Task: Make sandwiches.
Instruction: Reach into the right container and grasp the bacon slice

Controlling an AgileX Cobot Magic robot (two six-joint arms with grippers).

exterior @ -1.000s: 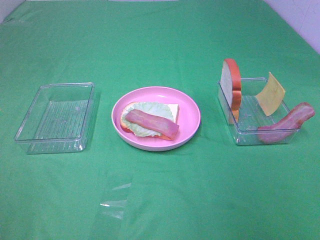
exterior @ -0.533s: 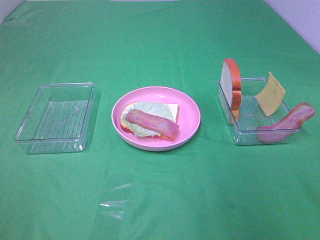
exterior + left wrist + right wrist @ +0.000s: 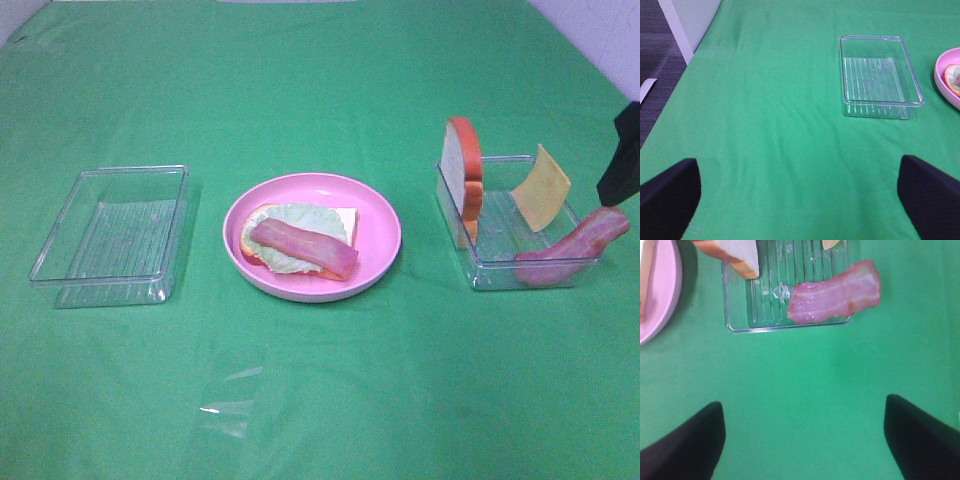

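**Sandwich half built on plate**

Bread (image 3: 346, 217), lettuce (image 3: 300, 222) and bacon (image 3: 303, 248) are stacked on the pink plate (image 3: 380, 215) at mid-table. In the right tray (image 3: 500, 270) a second slice (image 3: 463, 165) is stood on edge, cheese (image 3: 541, 187) is leaned against the far rim, and another strip (image 3: 575, 243) is draped over the rim. The left gripper (image 3: 800, 200) and right gripper (image 3: 802, 445) are both held spread wide over the cloth (image 3: 320, 400), grasping nothing.

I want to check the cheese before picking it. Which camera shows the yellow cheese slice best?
The exterior high view: the cheese slice shows nearly whole there, leaning inside the clear tray. The right wrist view catches only a corner at the picture's edge. The left wrist view misses it.
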